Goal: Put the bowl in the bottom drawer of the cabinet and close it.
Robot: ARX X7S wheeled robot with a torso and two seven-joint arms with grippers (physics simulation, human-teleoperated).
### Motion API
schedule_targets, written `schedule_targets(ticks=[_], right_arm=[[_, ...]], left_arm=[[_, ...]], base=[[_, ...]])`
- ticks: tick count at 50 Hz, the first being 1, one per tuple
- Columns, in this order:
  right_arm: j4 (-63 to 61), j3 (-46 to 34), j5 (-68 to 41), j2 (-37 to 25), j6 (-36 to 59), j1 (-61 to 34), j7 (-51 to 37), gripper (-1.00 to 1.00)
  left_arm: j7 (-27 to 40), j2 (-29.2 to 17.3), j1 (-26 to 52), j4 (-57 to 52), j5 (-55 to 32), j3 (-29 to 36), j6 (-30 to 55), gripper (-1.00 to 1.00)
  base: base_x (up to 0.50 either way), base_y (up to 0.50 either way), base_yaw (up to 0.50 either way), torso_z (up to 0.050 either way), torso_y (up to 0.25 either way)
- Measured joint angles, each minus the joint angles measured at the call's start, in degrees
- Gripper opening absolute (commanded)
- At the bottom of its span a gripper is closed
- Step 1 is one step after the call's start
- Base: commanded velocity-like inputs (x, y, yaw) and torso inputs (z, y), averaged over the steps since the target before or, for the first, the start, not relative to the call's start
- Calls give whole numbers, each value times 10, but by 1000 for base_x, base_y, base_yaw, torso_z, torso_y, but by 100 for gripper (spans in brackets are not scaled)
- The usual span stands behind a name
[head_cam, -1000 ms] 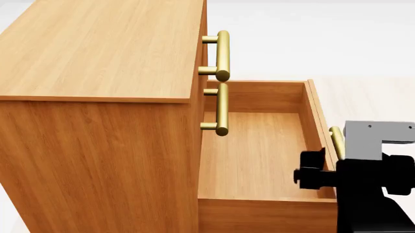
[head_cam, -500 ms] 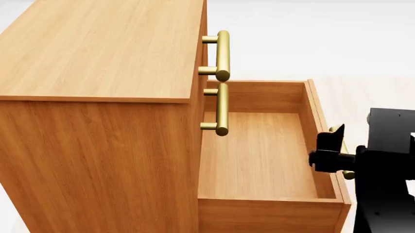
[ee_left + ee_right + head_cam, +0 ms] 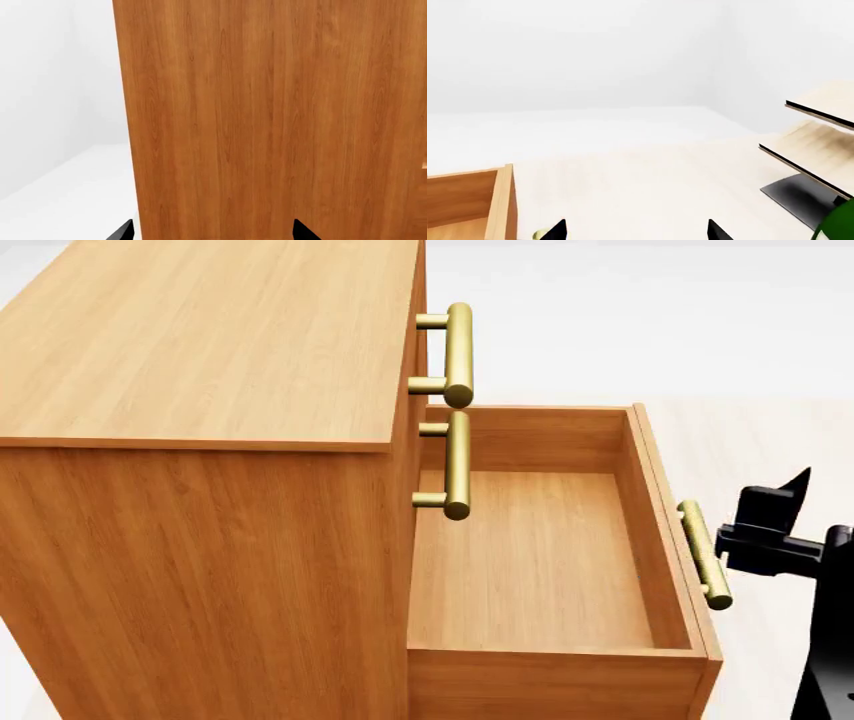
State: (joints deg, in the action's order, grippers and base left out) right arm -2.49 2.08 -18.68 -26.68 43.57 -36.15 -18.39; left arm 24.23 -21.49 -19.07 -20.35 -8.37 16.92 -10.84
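The cabinet (image 3: pixel 200 340) fills the left of the head view, and its bottom drawer (image 3: pixel 534 560) is pulled out with only bare wood inside. The bowl is out of view. My right gripper (image 3: pixel 771 525) hangs just right of the drawer's brass handle (image 3: pixel 703 553), apart from it. In the right wrist view it (image 3: pixel 636 232) is open with nothing between the tips, and a drawer corner (image 3: pixel 467 200) shows beside it. My left gripper (image 3: pixel 213 232) is open, facing a flat wooden panel of the cabinet (image 3: pixel 267 120).
Two upper drawers are shut, their brass handles (image 3: pixel 458 355) (image 3: pixel 457 465) jutting over the open drawer. Off to one side in the right wrist view stand pale slanted boards (image 3: pixel 814 145) on a dark base (image 3: pixel 797 197), with a green bottle (image 3: pixel 837 225) next to them.
My right gripper has drawn back to the right, from the bottom drawer's handle to a spot clear of it. The drawer has stayed open in the same place.
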Motion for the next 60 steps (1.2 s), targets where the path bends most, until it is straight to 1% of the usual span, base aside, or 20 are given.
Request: schedule_targets(ticks=[17, 37, 60], right_arm=[[-22, 51, 5, -3, 11, 13, -52, 100], [-1, 104, 21, 10, 5, 17, -119, 100], [30, 145, 35, 14, 7, 14, -171, 100]], left_arm=[[2, -2, 2, 1, -3, 2, -1, 100], [4, -4, 5, 3, -5, 4, -2, 100], [7, -6, 6, 5, -6, 7, -5, 100]], base=[[0, 0, 0, 0, 0], [0, 0, 0, 0, 0], [0, 0, 0, 0, 0]])
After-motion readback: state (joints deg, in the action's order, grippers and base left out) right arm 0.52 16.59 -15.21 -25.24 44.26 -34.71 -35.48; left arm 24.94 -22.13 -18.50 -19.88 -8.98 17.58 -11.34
